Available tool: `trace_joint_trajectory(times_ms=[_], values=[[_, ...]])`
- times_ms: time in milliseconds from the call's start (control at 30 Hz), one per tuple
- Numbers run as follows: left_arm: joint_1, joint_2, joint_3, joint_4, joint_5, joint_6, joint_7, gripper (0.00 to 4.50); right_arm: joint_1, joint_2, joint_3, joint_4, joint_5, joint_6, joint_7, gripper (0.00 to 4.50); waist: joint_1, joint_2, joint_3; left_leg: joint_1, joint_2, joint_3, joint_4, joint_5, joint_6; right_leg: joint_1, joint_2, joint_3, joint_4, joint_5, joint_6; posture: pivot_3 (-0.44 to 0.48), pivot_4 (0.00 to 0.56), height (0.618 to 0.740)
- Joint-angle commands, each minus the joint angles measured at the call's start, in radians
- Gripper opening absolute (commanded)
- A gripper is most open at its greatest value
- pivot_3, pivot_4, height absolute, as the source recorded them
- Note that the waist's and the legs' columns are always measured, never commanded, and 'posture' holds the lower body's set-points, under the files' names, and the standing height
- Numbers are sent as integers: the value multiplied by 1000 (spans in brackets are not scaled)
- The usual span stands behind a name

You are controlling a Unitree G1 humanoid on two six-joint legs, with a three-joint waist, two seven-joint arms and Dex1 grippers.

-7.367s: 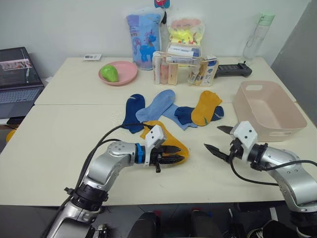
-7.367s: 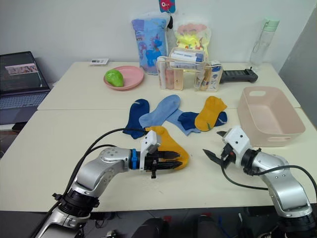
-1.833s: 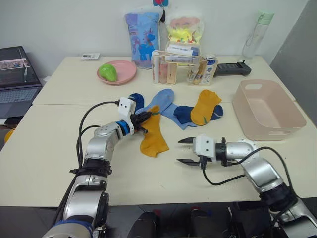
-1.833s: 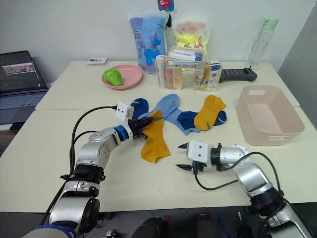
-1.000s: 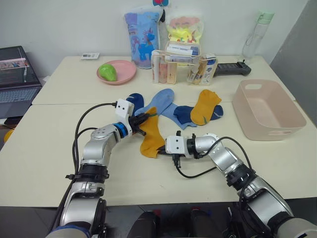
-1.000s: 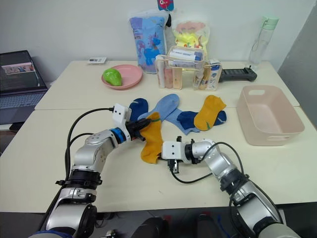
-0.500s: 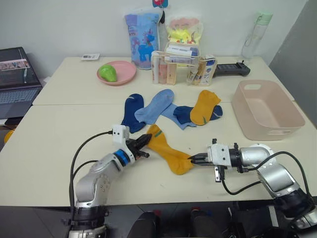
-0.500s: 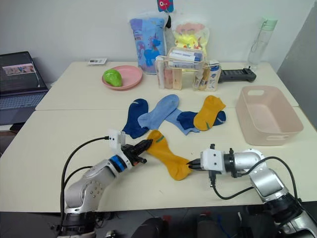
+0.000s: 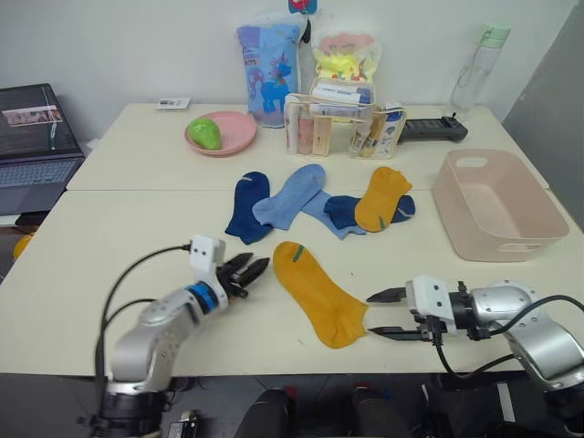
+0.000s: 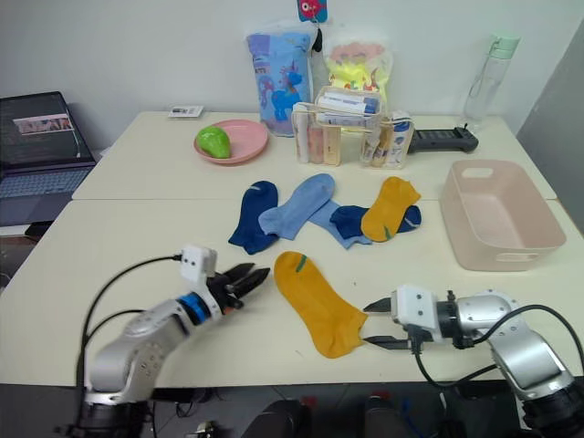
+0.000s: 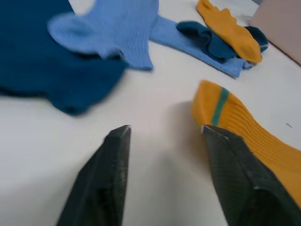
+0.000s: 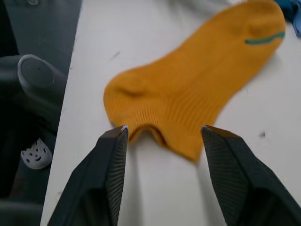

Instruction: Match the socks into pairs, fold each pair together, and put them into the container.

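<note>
A cream tabletop [image 9: 109,228] seen from above, with six socks and a pink container on it; both robot arms reach in from the near edge.

At the left, the left gripper [image 9: 243,271] sits low over the tabletop with its jaws spread and empty, pointing right; the green-striped toe of a flat yellow sock [image 9: 318,292] lies just beside its tips, apart from them.

This yellow sock stretches diagonally, toe toward the far left and cuff toward the near right; the two grippers face each other along that long axis, one at each end.

Behind it, farther from the robot, the other socks lie in a loose row: a navy sock [image 9: 244,206] at the left, a light blue sock [image 9: 292,194] overlapping its edge, a second light blue one [image 9: 321,213] mostly covered, then a bunched navy sock [image 9: 343,210] with the second yellow sock [image 9: 381,197] lying partly over it.

At the near right, the right gripper [image 9: 387,314] points left, jaws spread and empty; the sock's cuff lies just beside its tips, slightly left of them.

At the far right stands the container [image 9: 494,203], empty, well apart from every sock.

Judgement: no pair is matched yet; the second yellow sock lies beyond and to the right of the flat one, so the right arm looks the nearer to fetch it.
</note>
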Motion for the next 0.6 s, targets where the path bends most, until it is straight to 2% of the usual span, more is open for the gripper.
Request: trace_joint_trajectory(times_ms=[33, 67, 200, 267, 400, 567, 600], values=[[-90, 49, -55, 57, 28, -54, -107, 3837, 14, 22, -84, -30, 66, 100, -80, 2456, 3, 0, 0, 0, 0, 0, 0, 0, 0, 0, 0, 0, 0, 0, 0, 0, 150, 740], [-127, 54, -75, 86, 34, -63, -133, 4118, 14, 42, -102, -32, 97, 158, -114, 2456, 4, 0, 0, 0, 0, 0, 0, 0, 0, 0, 0, 0, 0, 0, 0, 0, 150, 740], [-274, 48, -170, 225, 116, -138, -195, 4118, 22, 110, -138, -80, 192, 371, -233, 2456, 4, 0, 0, -1, 0, 0, 0, 1, -1, 0, 0, 0, 0, 0, 0, 0, 150, 740], [-321, 45, -223, 294, 172, -187, -215, 4118, 29, 137, -115, -128, 206, 446, -289, 2456, 3, 0, 0, -1, 0, 0, 0, 1, -1, 0, 0, 0, 0, 0, 0, 0, 150, 740], [-356, 43, -272, 388, 247, -270, -232, 4118, 22, 196, -73, -178, 212, 555, -393, 2456, -5, 0, 0, -1, 0, 0, -1, 1, -1, -1, 0, 0, 0, 0, 0, 0, 150, 740], [-355, 43, -301, 435, 292, -322, -269, 4118, 16, 166, 64, -169, 112, 552, -417, 2456, -5, 0, 0, -1, 0, 0, -1, 1, -1, -1, 0, 0, 0, 0, 0, 0, 150, 740], [-354, 43, -301, 441, 300, -327, -269, 3947, 16, 154, 85, -163, 94, 546, -414, 2456, -4, 0, 0, -1, 0, 0, -1, 0, -1, -2, 0, 0, 0, 0, 0, 0, 150, 740]])
